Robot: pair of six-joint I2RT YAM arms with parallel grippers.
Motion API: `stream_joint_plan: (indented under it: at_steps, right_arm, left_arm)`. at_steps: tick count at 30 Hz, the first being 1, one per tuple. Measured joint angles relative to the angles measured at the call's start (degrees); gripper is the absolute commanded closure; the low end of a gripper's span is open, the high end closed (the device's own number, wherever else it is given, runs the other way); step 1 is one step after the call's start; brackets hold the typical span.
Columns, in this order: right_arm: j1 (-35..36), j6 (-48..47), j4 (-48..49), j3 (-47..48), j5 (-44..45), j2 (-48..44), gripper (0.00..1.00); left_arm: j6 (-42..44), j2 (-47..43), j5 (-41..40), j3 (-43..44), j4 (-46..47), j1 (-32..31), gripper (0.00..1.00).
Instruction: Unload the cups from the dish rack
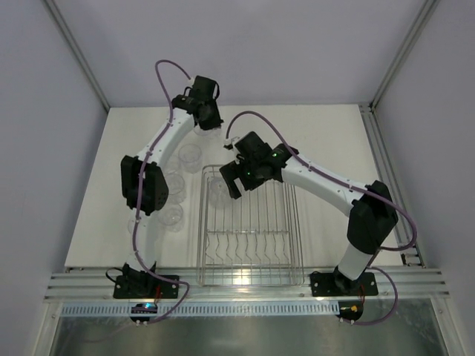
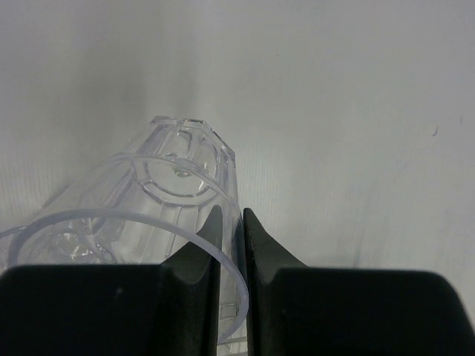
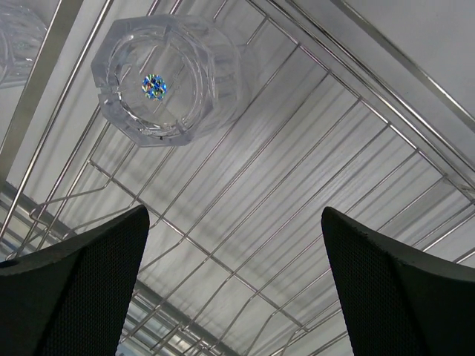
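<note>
Clear plastic pinched in my left claw (image 2: 231,216). The fingers press together on one wall of a cup (image 2: 174,174), one finger inside the rim and one outside. That cup is over the table (image 1: 326,141) just beyond the dish rack's (image 1: 300,222) far-left corner; I cannot tell whether its base touches down. My right claw (image 3: 236,215) is spread wide and holds nothing. It hovers above the rack's far-left end, where one cup (image 3: 163,85) sits base-up on the wires. I make out no other cup in the rack.

Doing it well, as I judge: lower the left cup until its base meets the table, then let go. A pinch on a thin wall can twist, so no sideways drag. For the right claw, centre over the base-up cup, drop one finger down each side and close gently.

Room: several cups (image 1: 175,185) stand just left of the rack, so free ground lies beyond the rack's far edge. The raised rim runs just beside the last cup — lift straight up before swinging left.
</note>
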Motion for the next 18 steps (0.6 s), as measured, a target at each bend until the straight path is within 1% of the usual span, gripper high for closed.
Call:
stream_joint_plan:
  at_steps: [4,8,13,18]
  right_arm:
    - [0.68,-1.22,0.02,2.16,-0.28,2.34,0.00]
    - [2.62,-2.67,-0.02,5.53,-0.28,5.31,0.00]
    - [4.42,-4.24,-0.26,9.79,-0.70,9.25,0.00]
    - [4.61,-5.11,-0.39,12.61,-0.94,12.81,0.01]
  left_arm:
    - [0.07,5.14,-0.63,3.56,-3.10,0.63,1.00]
    - [0.22,8.26,-1.57,4.15,-5.55,1.77,1.00]
    - [0.83,9.73,-1.73,4.20,-6.99,2.95,1.00]
    - [1.64,10.93,-1.46,4.70,-7.87,3.61,1.00]
